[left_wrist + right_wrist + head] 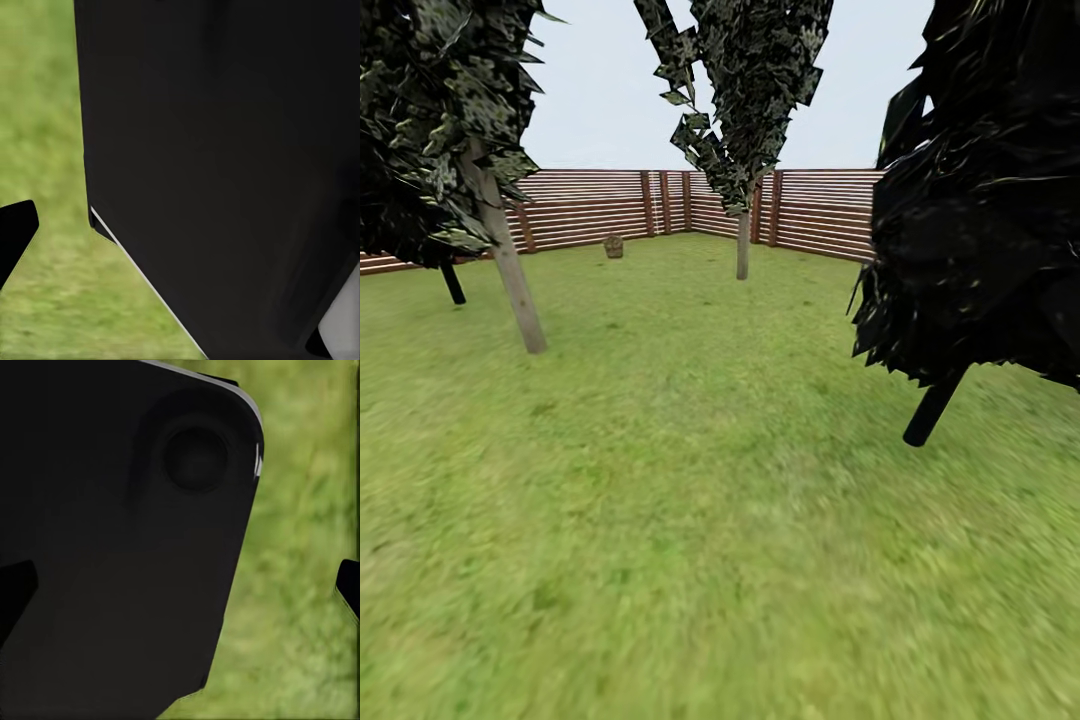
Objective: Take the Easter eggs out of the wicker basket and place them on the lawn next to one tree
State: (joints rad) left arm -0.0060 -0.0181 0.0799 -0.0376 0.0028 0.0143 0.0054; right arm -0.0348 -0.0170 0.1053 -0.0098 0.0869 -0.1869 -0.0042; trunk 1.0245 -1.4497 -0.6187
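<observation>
The wicker basket (614, 246) stands small and far off on the lawn (690, 520), close to the back fence. From here the Easter eggs cannot be made out. A tree (510, 270) with a pale leaning trunk rises at the left, and a second pale-trunked tree (743, 245) stands farther back near the fence corner. In the left wrist view, my left gripper (180, 232) hangs over grass beside a black part of the robot, one fingertip (15, 232) at the picture's edge. My right gripper (180, 589) has its fingertips (349, 585) far apart, with nothing between them.
A brown slat fence (820, 210) closes the garden at the back. A dark-foliaged tree with a black trunk (932, 408) stands close at the right, and another dark trunk (452, 283) stands at the far left. Open grass stretches ahead toward the basket.
</observation>
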